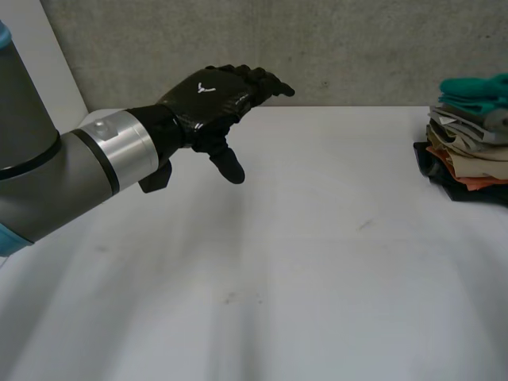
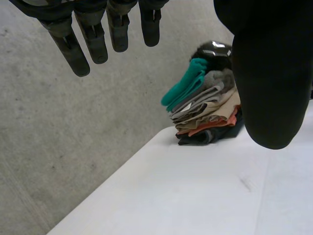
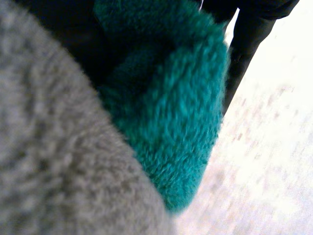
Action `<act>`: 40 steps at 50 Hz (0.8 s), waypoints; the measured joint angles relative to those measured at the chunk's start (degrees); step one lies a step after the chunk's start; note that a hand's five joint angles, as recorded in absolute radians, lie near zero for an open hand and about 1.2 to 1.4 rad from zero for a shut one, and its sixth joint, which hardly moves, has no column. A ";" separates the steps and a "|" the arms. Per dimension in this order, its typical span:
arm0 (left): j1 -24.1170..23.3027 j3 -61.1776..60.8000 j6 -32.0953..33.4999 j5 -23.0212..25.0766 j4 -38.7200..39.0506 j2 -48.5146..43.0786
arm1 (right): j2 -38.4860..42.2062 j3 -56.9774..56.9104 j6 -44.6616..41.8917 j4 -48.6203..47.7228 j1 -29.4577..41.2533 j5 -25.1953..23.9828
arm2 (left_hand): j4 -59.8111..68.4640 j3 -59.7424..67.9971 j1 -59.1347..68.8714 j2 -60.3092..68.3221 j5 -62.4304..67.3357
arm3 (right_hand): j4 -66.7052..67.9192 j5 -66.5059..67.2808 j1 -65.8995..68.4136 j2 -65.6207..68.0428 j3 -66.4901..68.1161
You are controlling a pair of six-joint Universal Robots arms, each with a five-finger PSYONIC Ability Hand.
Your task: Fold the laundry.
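- The pile of laundry (image 1: 468, 135) sits at the far right edge of the bench (image 1: 317, 262), close to the concrete wall (image 1: 317, 48)
- It is stacked in layers: teal fleece on top, then grey, beige and rust-orange pieces, with dark cloth at the bottom
- In the right wrist view the teal fleece (image 3: 171, 98) lies against a grey fleece (image 3: 49, 156)
- The right robot hand (image 3: 249, 29) is just beside the teal piece; I cannot tell whether it is open or closed
- The left robot hand (image 1: 210, 95) hovers over the far left part of the bench, well apart from the pile
- It is open and holds nothing: its fingers (image 2: 93, 39) are straight and its thumb (image 2: 269, 78) stands apart from them
- From the left wrist view the pile (image 2: 208, 107) lies beyond the fingertips, by the wall
- The grey left arm (image 1: 55, 175) reaches in from the near left
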 measured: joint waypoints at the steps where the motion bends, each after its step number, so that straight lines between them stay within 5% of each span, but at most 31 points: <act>1: -0.08 -0.16 0.01 0.00 0.03 -0.06 | 0.41 0.27 -0.02 0.04 -0.42 -0.66 | 0.00 0.00 0.00 0.00 0.00 | 0.00 0.00 0.00 0.00 0.00; 4: -0.49 -0.81 0.18 -0.01 0.12 -0.26 | 1.64 3.68 -0.33 -0.07 -3.28 -5.71 | 0.00 0.00 0.00 0.00 0.00 | 0.02 3.05 -0.04 -0.09 -0.10; 7: -0.74 -0.97 0.29 -0.01 0.15 -0.27 | 0.03 6.76 -0.44 -0.25 -4.41 -8.56 | 0.00 0.00 0.00 0.00 0.00 | -16.70 -12.11 -7.09 -15.79 -15.99; 11: -0.94 -0.67 0.30 -0.01 0.16 -0.11 | -4.58 10.80 -0.27 0.16 -4.91 -10.56 | 0.00 0.00 0.00 0.00 0.00 | -46.96 -36.38 -37.41 -44.57 -44.45; 15: -1.14 -0.34 0.23 0.00 0.17 0.21 | -8.64 12.78 0.13 1.90 -4.87 -10.07 | 0.00 0.00 0.00 0.00 0.00 | -52.90 -47.73 -42.56 -50.34 -51.37; 32: -3.74 0.08 -0.31 -0.09 0.08 2.71 | -22.32 15.16 -3.98 26.27 -7.75 0.65 | 0.00 0.00 0.00 0.00 0.00 | -56.36 -51.82 -45.35 -53.89 -54.89; 40: -4.34 0.27 -1.77 -0.09 0.20 5.16 | -31.80 13.87 -14.19 37.60 -13.48 16.27 | 0.00 0.00 -0.01 0.00 0.00 | -56.36 -51.82 -45.35 -53.89 -54.89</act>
